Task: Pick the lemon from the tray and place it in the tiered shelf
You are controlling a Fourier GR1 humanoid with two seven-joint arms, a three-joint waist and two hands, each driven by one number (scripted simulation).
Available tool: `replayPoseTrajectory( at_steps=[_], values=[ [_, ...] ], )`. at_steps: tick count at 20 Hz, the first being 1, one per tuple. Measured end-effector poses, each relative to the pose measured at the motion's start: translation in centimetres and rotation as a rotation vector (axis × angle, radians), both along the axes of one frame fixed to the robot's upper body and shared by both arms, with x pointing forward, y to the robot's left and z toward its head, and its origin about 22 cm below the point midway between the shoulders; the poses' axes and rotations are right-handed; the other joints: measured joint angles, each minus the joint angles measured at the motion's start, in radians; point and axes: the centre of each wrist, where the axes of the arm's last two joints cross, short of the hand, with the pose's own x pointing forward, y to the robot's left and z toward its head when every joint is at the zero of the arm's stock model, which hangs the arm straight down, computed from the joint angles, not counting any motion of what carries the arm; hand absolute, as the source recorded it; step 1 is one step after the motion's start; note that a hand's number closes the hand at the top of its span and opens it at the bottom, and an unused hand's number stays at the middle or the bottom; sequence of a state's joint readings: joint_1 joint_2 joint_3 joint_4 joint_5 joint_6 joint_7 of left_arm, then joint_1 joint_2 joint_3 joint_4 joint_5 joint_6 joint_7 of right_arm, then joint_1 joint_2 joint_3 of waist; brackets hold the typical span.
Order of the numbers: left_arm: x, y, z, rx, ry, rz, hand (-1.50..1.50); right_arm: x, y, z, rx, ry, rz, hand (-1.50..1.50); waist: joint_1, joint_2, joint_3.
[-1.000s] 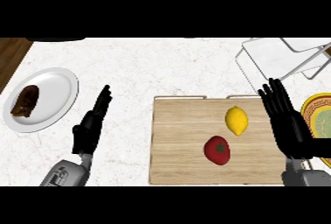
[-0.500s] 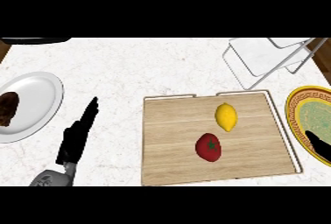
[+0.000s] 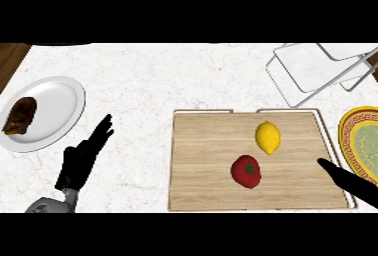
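Right hand now dropped low beside the tray, lemon not grabbed yet

The black right hand (image 3: 348,184) is seen lower than a second ago, fingers straight, holding nothing; the left hand (image 3: 83,161) is open on the counter. The yellow oval lemon (image 3: 268,137) is left on the wooden tray (image 3: 199,165) above a red tomato (image 3: 246,171), the white wire tiered shelf (image 3: 314,70) well beyond

A yellow lemon (image 3: 268,137) and red tomato (image 3: 246,171) are lying on a pale wooden tray (image 3: 199,170); black hands (image 3: 83,160) are showing
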State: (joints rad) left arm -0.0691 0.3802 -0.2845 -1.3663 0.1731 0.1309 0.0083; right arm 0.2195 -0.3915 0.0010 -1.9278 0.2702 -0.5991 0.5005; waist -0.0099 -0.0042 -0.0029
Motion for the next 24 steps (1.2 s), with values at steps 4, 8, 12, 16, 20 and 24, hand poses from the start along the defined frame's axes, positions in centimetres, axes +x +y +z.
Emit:
replayPoseTrajectory(
  at_steps=[4, 8, 12, 16, 20, 24],
  values=[
    [0.1, -0.6, 0.0, -0.003, 0.009, -0.011, 0.0, 0.4, 2.5, 3.1, 0.0, 0.112, 0.087, -1.5, 0.014, 0.002, 0.0],
    [0.4, -0.6, 0.3, 0.0, 0.002, -0.035, 0.0, 1.0, 3.7, 4.2, -0.075, 0.328, 0.136, -1.5, 0.033, 0.007, -0.004],
    [0.6, -0.9, 0.5, 0.001, -0.007, -0.054, 0.0, 1.9, 3.0, 4.3, -0.273, 0.536, 0.111, -1.5, 0.054, 0.013, -0.007],
    [0.9, -1.3, 0.6, 0.002, -0.004, -0.067, 0.0, 3.2, 2.9, 4.7, -0.417, 0.651, 0.076, -1.5, 0.069, 0.016, -0.007],
    [1.1, -1.8, 0.5, 0.001, -0.005, -0.08, 0.0, 5.4, 4.3, 4.7, -0.458, 0.704, 0.087, -1.5, 0.082, 0.016, -0.005],
    [1.0, -1.8, 0.4, 0.003, -0.006, -0.081, 0.0, 7.7, 6.0, 4.4, -0.436, 0.744, 0.13, -1.5, 0.083, 0.014, -0.004]
  ],
)
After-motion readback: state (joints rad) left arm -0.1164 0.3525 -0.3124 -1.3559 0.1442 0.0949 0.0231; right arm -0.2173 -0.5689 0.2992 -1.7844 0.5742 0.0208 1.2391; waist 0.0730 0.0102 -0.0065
